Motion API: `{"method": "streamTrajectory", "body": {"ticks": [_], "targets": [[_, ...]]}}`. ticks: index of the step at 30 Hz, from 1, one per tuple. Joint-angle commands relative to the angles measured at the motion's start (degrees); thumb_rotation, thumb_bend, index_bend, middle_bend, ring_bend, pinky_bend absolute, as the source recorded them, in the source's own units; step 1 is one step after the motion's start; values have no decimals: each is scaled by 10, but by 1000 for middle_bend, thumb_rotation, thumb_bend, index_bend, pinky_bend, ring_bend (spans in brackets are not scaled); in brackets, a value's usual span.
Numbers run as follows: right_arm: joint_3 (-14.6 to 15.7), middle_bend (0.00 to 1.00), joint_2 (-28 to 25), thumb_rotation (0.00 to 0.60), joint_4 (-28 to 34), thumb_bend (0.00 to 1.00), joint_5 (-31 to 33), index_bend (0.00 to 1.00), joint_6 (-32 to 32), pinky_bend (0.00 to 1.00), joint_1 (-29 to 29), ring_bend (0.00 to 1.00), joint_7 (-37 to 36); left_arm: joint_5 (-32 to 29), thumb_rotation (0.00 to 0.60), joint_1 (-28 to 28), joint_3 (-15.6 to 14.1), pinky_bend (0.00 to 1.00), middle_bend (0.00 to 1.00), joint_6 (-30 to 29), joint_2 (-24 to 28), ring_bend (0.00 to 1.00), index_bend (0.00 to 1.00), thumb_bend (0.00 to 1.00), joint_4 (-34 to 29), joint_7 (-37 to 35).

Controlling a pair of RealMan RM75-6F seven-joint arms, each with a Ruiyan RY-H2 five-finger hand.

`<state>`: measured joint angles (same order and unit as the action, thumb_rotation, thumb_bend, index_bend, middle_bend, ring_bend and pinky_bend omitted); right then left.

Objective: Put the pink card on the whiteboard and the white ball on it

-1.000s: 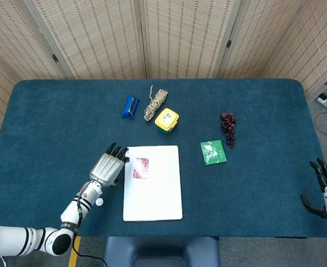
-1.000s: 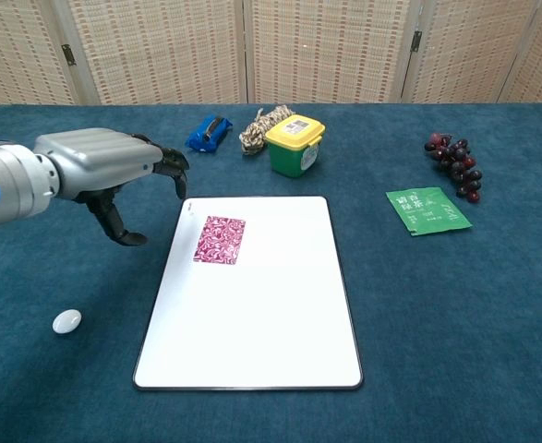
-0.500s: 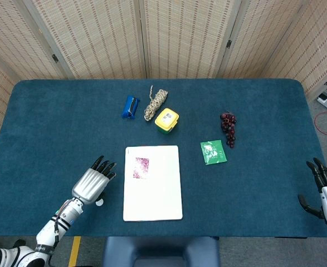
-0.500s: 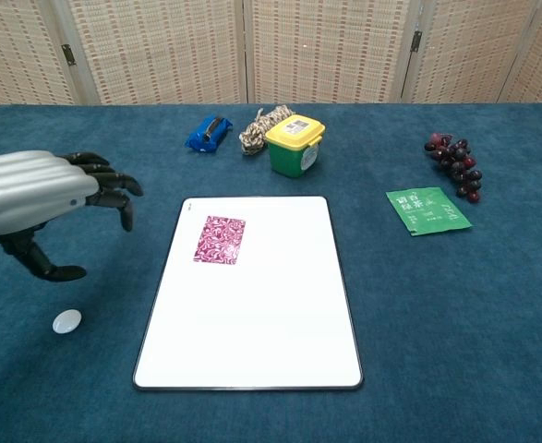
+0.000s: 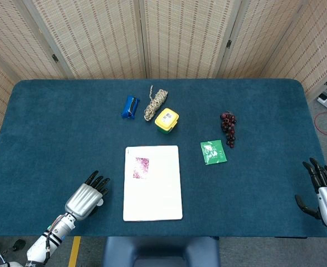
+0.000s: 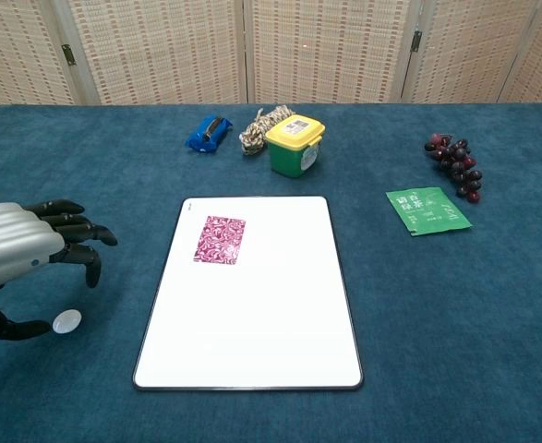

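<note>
Pink card (image 6: 220, 240) on whiteboard (image 6: 252, 323) | white ball (image 6: 66, 321) on the cloth, just beside our left hand (image 6: 21, 254), fingers apart, empty | right hand (image 5: 325, 192) seemingly spread, empty.

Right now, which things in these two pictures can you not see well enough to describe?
- White ball: hidden under the left hand in the head view; whether the thumb touches it in the chest view is unclear.
- Right hand: cut off by the head view's edge, absent from the chest view.
- Green packet: print too small to read.
- Yellow-lidded container: label too small.
</note>
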<state>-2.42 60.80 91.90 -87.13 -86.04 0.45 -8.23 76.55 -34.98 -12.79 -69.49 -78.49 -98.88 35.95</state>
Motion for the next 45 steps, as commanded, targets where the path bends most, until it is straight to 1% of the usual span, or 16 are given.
{"method": "streamTrajectory", "body": {"ticks": [1,9,25,28,40,45], "targets": [[1,44,0,600,1,364,0,1,-3,42,-2,91,0,0,600,7,7,0,168,10,-11,156,401,318,13,-1],[4,44,0,600,2,365,-1,1,-8,42,-7,90,1,-8,600,18,22,0,168,36,-22,156,417,319,32,4],[5,44,0,600,3,365,0,1,-7,42,-7,90,1,-12,600,30,49,0,175,67,-29,167,463,319,55,-8],[6,44,0,600,3,365,0,1,-7,42,-7,90,1,-11,600,32,52,0,178,71,-30,168,478,337,57,-6],[5,44,1,600,6,365,1,1,-4,42,-5,89,4,-17,600,34,62,0,180,90,-25,168,483,444,56,-3],[4,44,1,600,6,365,1,1,-3,42,-4,89,5,-15,600,36,66,0,180,93,-25,168,485,446,56,-2]]}}
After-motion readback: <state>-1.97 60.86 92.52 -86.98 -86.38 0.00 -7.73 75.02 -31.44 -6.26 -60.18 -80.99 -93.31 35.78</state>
